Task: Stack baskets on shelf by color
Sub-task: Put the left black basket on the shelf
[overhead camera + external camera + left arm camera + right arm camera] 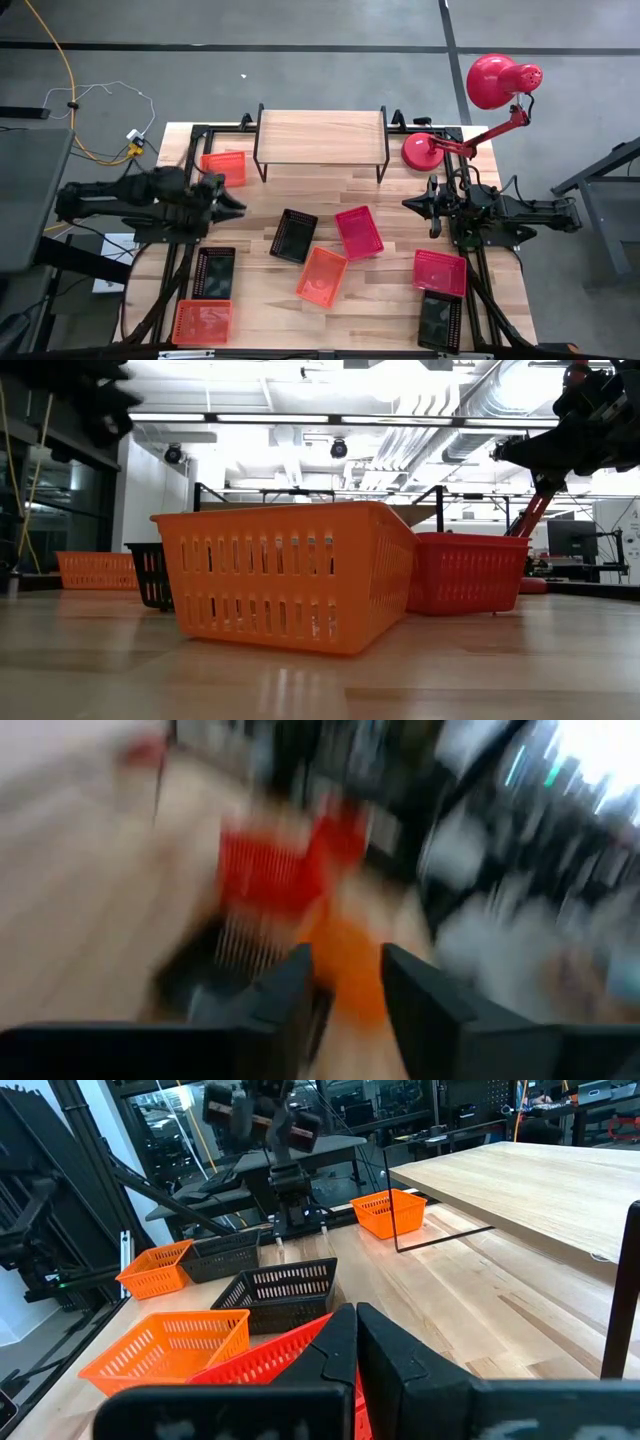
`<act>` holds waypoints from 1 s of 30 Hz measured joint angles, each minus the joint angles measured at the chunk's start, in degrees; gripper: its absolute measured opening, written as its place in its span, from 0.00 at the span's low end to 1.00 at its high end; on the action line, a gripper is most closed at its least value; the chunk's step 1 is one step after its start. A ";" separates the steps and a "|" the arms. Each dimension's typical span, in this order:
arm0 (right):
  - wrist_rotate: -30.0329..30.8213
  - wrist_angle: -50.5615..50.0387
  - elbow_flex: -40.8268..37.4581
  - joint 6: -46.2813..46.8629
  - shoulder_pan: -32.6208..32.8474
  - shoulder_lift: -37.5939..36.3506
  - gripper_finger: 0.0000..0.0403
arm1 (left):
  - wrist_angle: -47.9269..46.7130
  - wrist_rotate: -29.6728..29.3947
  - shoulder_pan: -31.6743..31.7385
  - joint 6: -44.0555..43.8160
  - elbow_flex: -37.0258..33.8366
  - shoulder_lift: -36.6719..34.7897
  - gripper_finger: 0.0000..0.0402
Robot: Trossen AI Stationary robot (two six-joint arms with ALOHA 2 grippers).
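Observation:
The shelf, a light-wood plank on thin black legs, stands at the table's far edge with a bare top. Several baskets rest on their bases on the table: an orange one by the shelf's left legs, black, pinkish red and orange near the middle, red and black at the right, black and orange at the left. My left gripper hovers open and empty left of the black middle basket. My right gripper is shut and empty, right of the pinkish-red basket.
A red desk lamp has its base on the table right of the shelf. Bare wood lies between the shelf and the middle baskets. In the low view the orange basket stands nearest, with the red one behind it.

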 joint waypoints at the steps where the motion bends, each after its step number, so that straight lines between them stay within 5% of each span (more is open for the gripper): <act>1: 0.00 0.00 0.00 0.02 -0.01 0.00 0.00 | -6.59 1.15 0.00 1.42 3.12 2.34 0.35; 5: 0.00 -0.02 -0.01 0.02 -0.01 0.00 0.00 | -27.74 2.50 -1.46 4.91 11.54 10.53 0.47; 10: 0.00 -0.01 -0.01 0.02 -0.01 0.00 0.00 | -37.97 1.58 -5.91 5.21 12.62 15.71 0.54; 22: 0.00 0.01 0.00 0.02 0.00 0.00 0.00 | -33.54 -5.83 -18.61 1.55 7.60 25.87 0.55; 30: 0.00 0.01 0.00 0.02 0.00 -0.02 0.00 | -28.63 -5.38 -25.53 -2.01 4.38 32.09 0.55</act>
